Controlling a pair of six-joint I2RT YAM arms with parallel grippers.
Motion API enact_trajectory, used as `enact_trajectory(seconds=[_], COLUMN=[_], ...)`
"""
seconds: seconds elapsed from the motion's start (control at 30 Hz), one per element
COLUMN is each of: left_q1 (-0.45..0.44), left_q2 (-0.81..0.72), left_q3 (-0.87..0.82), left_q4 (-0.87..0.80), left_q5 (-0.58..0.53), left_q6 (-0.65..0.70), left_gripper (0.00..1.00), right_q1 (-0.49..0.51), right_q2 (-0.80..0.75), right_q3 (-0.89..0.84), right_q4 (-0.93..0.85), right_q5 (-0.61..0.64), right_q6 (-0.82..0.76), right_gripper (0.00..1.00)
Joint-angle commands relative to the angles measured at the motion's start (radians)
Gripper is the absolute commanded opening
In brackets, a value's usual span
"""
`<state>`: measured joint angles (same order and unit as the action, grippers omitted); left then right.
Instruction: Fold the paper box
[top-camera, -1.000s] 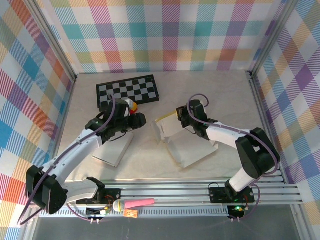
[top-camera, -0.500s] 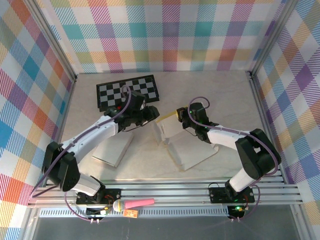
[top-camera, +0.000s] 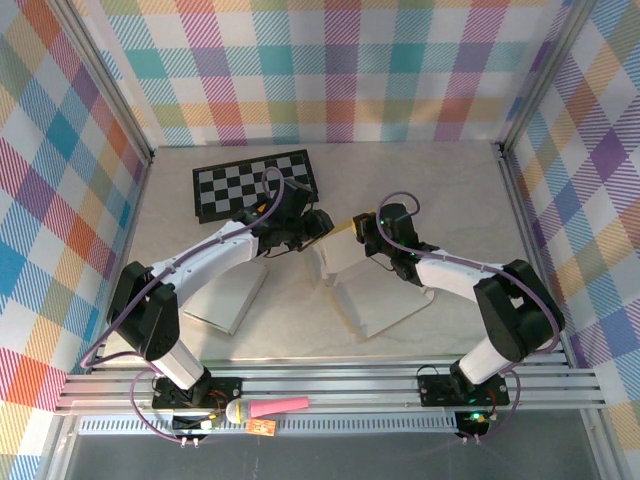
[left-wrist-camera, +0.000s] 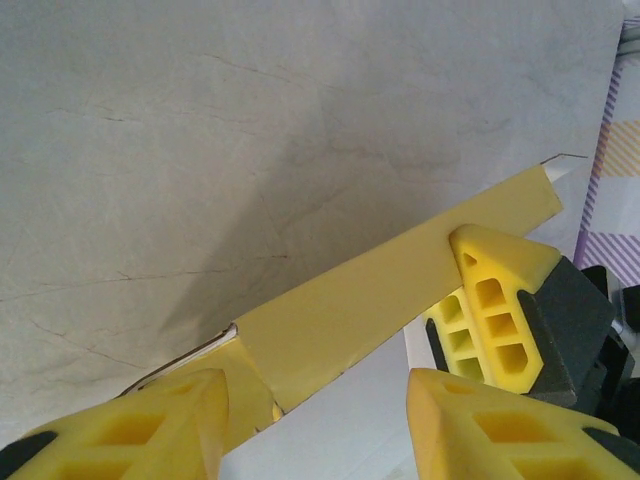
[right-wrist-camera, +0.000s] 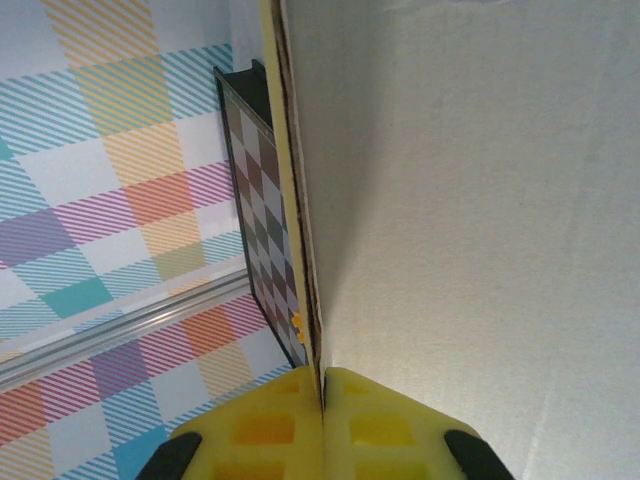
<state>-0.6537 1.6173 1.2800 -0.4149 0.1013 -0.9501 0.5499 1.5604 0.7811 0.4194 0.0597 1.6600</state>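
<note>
Pale tabletop (top-camera: 450, 190), right fingers (right-wrist-camera: 262, 428) pinching paper box (top-camera: 380, 300)

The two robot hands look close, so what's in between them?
A yellow cardboard box flap stretches between the left gripper and right gripper; the left wrist view shows it.

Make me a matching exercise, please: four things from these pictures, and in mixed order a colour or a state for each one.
Things:
1. left gripper
2. right gripper
3. checkerboard
4. paper box

Colours or states:
A. black and white squares
B. clamped on the box's edge
C. jaws apart, holding nothing
D. white with a yellow flap

Pairs: 1-C, 2-B, 3-A, 4-D
</note>
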Motion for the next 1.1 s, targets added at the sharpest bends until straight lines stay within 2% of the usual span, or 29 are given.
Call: enact_trajectory(seconds=[0.0,0.17,0.43,0.53,0.63,0.7,0.87,0.97,1.07], left_q1=[-0.010,-0.014,-0.013,-0.012,-0.013,-0.006,0.055,0.072,0.072], left_q2=[0.033,0.033,0.005,-0.057,-0.154,-0.244,-0.376,-0.381,-0.354], left_q3=[0.009,-0.002,-0.022,-0.001,0.021,-0.034,-0.238,-0.343,-0.406], left_q4=[0.012,0.036,0.092,0.022,-0.123,-0.161,-0.112,-0.015,0.081], left_q5=[0.020,0.026,0.026,-0.038,-0.164,-0.241,-0.215,-0.136,-0.083], left_q6=[-0.034,-0.052,-0.041,0.046,0.190,0.258,0.378,0.448,0.520], left_gripper=[0.48,0.45,0.47,0.50,0.52,0.54,0.41,0.33,0.30], right_q1=[-0.002,-0.002,-0.004,-0.016,-0.037,-0.052,-0.058,-0.060,-0.069], right_q2=[-0.027,-0.032,-0.042,-0.042,-0.039,-0.036,-0.025,-0.009,0.014], right_q3=[0.032,0.036,0.038,0.020,0.012,0.021,0.019,0.009,0.003], right_q4=[-0.002,-0.004,-0.003,0.047,0.093,0.109,0.157,0.176,0.193], right_q5=[-0.006,-0.004,-0.004,-0.027,-0.074,-0.125,-0.201,-0.230,-0.257], right_q6=[0.007,0.012,0.010,-0.012,-0.050,-0.078,-0.120,-0.125,-0.129], right_gripper=[0.00,0.00,0.00,0.00,0.00,0.00,0.00,0.00,0.00])
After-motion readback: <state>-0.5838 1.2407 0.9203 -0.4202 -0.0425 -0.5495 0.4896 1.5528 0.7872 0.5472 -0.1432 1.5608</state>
